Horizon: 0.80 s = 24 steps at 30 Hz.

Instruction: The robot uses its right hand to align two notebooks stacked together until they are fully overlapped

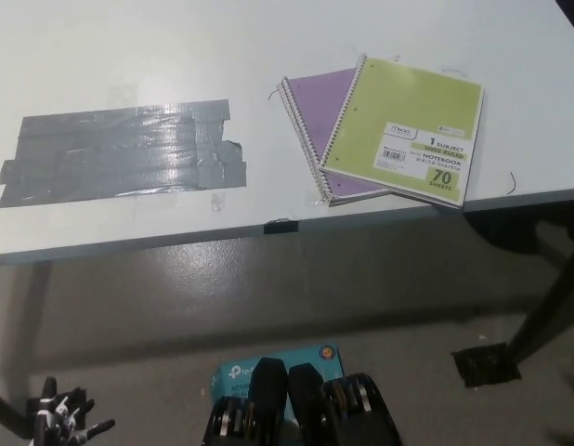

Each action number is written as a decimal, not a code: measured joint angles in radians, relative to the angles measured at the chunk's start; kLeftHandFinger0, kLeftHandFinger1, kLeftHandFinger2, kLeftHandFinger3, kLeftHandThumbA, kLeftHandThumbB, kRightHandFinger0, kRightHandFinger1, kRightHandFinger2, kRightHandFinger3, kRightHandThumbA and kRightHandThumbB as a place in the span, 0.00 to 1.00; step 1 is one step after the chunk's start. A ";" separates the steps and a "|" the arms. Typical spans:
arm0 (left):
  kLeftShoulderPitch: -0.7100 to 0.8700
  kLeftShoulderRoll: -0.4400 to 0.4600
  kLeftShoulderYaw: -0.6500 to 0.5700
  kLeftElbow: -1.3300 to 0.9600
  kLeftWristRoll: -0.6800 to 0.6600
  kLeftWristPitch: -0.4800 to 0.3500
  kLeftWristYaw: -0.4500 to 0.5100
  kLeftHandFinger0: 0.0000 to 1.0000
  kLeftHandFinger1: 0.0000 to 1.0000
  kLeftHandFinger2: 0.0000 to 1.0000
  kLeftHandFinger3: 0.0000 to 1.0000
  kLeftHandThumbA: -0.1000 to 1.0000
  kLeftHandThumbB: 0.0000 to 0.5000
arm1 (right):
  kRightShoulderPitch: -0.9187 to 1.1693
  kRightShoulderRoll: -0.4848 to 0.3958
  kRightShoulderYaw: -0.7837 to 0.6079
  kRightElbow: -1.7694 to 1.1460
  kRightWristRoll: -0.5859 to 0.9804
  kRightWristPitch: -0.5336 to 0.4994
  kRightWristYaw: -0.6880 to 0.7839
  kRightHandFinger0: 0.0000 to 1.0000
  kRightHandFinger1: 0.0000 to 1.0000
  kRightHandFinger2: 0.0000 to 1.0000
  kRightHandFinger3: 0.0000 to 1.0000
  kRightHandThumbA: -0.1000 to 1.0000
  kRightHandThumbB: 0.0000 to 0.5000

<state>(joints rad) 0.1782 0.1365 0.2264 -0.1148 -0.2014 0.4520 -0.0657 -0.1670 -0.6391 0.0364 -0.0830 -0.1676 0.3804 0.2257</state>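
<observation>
Two spiral notebooks lie stacked on the white table (268,56) near its front right edge. The green notebook (408,125) is on top, turned a little clockwise and shifted to the right. The purple notebook (315,107) lies under it, its left part and lower left corner sticking out. My black and white left hand (60,416) hangs low at the bottom left, below the table's level, fingers apart and holding nothing. My right hand is out of the picture.
A wide patch of grey tape (120,153) covers the table's left part. A small black clip (280,225) sits on the front edge. Below are a teal box (280,364) on the floor, a dark table leg (547,321) and its black floor pad (487,362).
</observation>
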 measured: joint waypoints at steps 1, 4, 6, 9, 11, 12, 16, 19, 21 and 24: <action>0.000 0.000 0.000 0.000 0.000 0.000 0.000 0.64 0.76 0.98 1.00 1.00 0.84 | -0.030 -0.001 -0.001 -0.002 -0.008 0.004 0.004 1.00 1.00 1.00 1.00 1.00 0.80; 0.001 0.000 0.001 0.000 -0.003 0.000 0.000 0.71 0.79 0.97 1.00 1.00 0.85 | -0.176 0.002 -0.005 -0.003 -0.065 0.022 0.036 1.00 1.00 1.00 1.00 1.00 0.73; 0.000 0.000 0.002 0.000 -0.005 0.000 0.000 0.72 0.79 0.97 1.00 1.00 0.86 | -0.247 0.004 -0.007 -0.003 -0.097 0.031 0.058 1.00 1.00 1.00 1.00 1.00 0.73; 0.001 0.000 0.003 0.001 -0.007 0.001 0.000 0.67 0.75 0.96 1.00 1.00 0.86 | -0.382 0.027 -0.012 0.000 -0.153 0.041 0.101 1.00 1.00 1.00 1.00 1.00 0.76; 0.000 0.000 0.002 0.001 -0.007 0.001 0.000 0.66 0.73 0.94 1.00 1.00 0.86 | -0.471 0.053 -0.013 0.012 -0.192 0.046 0.129 1.00 1.00 1.00 1.00 1.00 0.74; 0.000 0.000 0.002 0.001 -0.007 0.001 0.000 0.68 0.75 0.93 1.00 1.00 0.86 | -0.516 0.066 -0.013 0.021 -0.208 0.048 0.143 1.00 1.00 1.00 1.00 1.00 0.76; 0.000 0.001 0.001 0.001 -0.007 0.001 0.000 0.66 0.72 0.91 1.00 1.00 0.87 | -0.658 0.122 -0.004 0.071 -0.281 0.054 0.193 1.00 1.00 1.00 1.00 1.00 0.80; 0.001 0.002 -0.003 0.001 -0.007 0.001 0.000 0.67 0.74 0.94 1.00 1.00 0.85 | -0.762 0.165 0.021 0.152 -0.345 0.059 0.235 1.00 1.00 1.00 1.00 1.00 0.81; 0.006 0.002 -0.005 0.000 -0.007 0.001 0.000 0.66 0.74 0.92 1.00 1.00 0.83 | -0.832 0.188 0.052 0.226 -0.387 0.065 0.255 1.00 1.00 1.00 1.00 1.00 0.78; 0.011 0.002 -0.009 0.000 -0.007 0.001 0.000 0.62 0.73 0.94 1.00 1.00 0.84 | -0.921 0.221 0.105 0.355 -0.438 0.071 0.264 1.00 1.00 1.00 1.00 1.00 0.75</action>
<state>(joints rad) 0.1890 0.1390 0.2176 -0.1149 -0.2085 0.4527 -0.0659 -1.0877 -0.4185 0.1411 0.2725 -0.6061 0.4517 0.4897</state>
